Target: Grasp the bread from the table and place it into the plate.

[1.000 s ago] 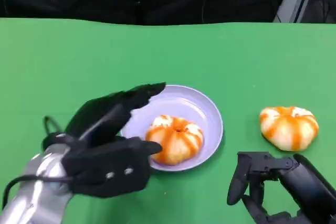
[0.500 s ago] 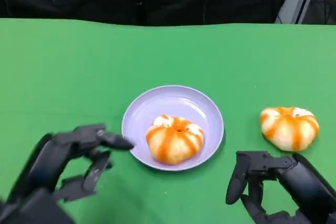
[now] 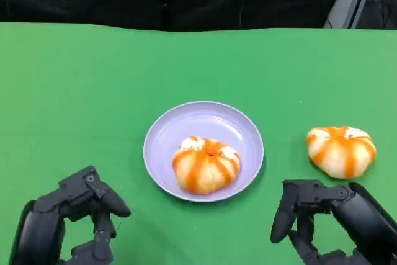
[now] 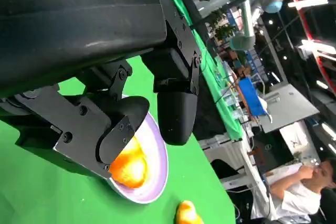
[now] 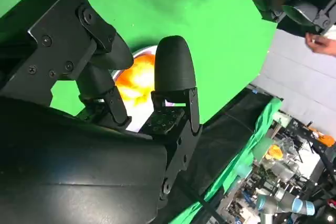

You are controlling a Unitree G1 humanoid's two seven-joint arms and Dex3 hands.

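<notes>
One round orange-striped bread roll [image 3: 206, 164] sits inside the shallow lilac plate [image 3: 239, 127]; a second matching roll [image 3: 342, 150] lies on the green table [image 3: 93, 79] at the plate's three o'clock. Left hand [image 3: 74, 218] and right hand [image 3: 322, 218] are empty, fingers apart.

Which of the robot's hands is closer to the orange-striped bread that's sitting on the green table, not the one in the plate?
The right. The right hand sits just in front of the bread on the table; the left hand is farther away, to the near left of the plate.
</notes>
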